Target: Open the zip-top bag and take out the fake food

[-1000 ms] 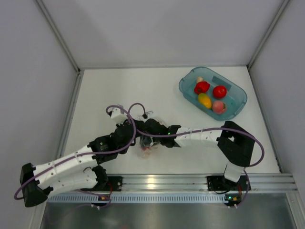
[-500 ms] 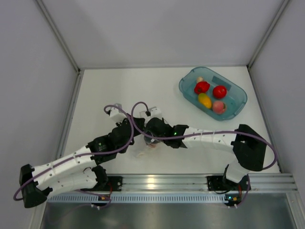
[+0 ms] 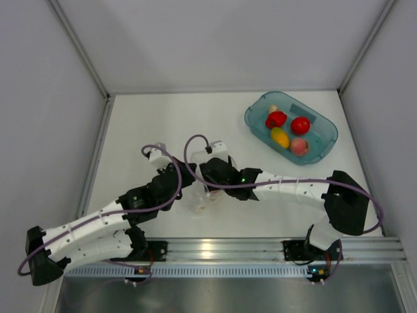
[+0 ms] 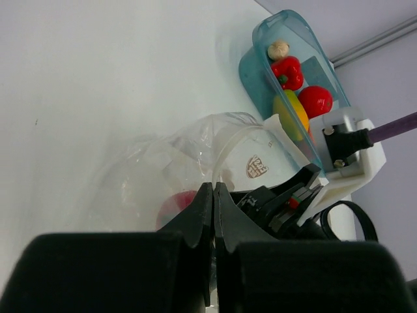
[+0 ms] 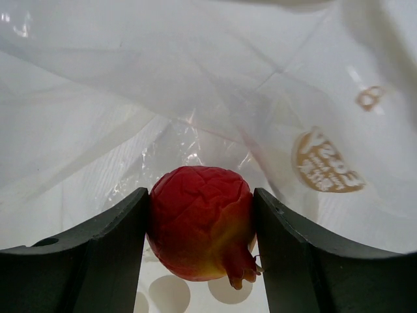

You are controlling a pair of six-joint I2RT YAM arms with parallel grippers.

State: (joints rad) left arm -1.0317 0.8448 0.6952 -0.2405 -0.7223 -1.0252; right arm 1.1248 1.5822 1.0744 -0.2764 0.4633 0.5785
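Note:
The zip-top bag (image 3: 197,205) lies crumpled on the white table between my two grippers; its clear dotted plastic fills the right wrist view (image 5: 195,78). My left gripper (image 4: 214,190) is shut on the bag's edge (image 4: 163,163). My right gripper (image 5: 201,228) reaches inside the bag and is shut on a red pomegranate-like fake fruit (image 5: 201,218), which shows as a red blur through the plastic in the left wrist view (image 4: 172,205). In the top view both grippers, left (image 3: 184,189) and right (image 3: 207,189), meet over the bag and hide the fruit.
A teal translucent tub (image 3: 326,140) stands at the back right and holds a red pepper (image 3: 276,119), a red tomato (image 3: 300,125), a yellow piece (image 3: 280,137), a peach (image 3: 299,146) and a small beige piece. It also shows in the left wrist view (image 4: 257,78). Grey walls enclose the table.
My right arm has stretched out and its gripper has moved up and slightly right over the bag. The red fruit seen in the bag from above is now hidden. The left gripper barely moved.

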